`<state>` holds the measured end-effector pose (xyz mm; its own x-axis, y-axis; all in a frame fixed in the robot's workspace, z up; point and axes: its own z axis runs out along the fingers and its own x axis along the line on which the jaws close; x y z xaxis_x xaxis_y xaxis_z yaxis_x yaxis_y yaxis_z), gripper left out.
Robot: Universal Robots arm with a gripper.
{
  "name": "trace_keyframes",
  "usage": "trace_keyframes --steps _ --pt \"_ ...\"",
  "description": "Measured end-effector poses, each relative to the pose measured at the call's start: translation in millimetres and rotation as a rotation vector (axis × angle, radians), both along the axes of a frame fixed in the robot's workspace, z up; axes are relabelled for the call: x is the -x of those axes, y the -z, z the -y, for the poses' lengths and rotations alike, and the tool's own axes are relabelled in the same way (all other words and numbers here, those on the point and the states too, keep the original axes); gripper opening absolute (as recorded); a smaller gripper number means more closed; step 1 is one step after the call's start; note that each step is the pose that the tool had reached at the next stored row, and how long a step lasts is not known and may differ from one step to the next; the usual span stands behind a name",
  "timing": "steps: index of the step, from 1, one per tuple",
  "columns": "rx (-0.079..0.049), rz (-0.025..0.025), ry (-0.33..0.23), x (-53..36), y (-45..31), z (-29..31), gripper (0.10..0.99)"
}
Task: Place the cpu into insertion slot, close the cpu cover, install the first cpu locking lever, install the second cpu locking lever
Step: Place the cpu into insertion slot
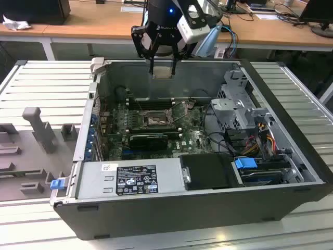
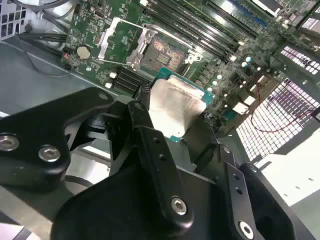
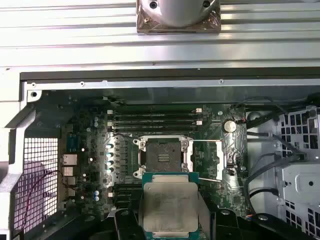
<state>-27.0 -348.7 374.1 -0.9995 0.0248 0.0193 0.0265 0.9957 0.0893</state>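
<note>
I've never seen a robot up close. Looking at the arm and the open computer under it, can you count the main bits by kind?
Chip: 1
Tool holding it: 1
Empty socket: 1
Cover, flipped open: 1
Round battery: 1
Computer case: 1
Total: 6

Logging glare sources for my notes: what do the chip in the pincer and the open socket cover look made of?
The chip: metal top, matte pale silver with a dull smudged sheen, on a green board edge, likely fibreglass. The cover: thin sheet metal, probably steel, bright silvery with sharp highlights.
</note>
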Motion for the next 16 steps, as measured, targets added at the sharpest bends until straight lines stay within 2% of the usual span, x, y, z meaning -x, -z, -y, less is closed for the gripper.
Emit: trace_keyframes --steps 4,16 --pt "0.000 0.0000 0.064 0.0 0.0 0.0 0.529" --pt "0.000 0.0000 0.071 0.0 0.7 0.2 0.529"
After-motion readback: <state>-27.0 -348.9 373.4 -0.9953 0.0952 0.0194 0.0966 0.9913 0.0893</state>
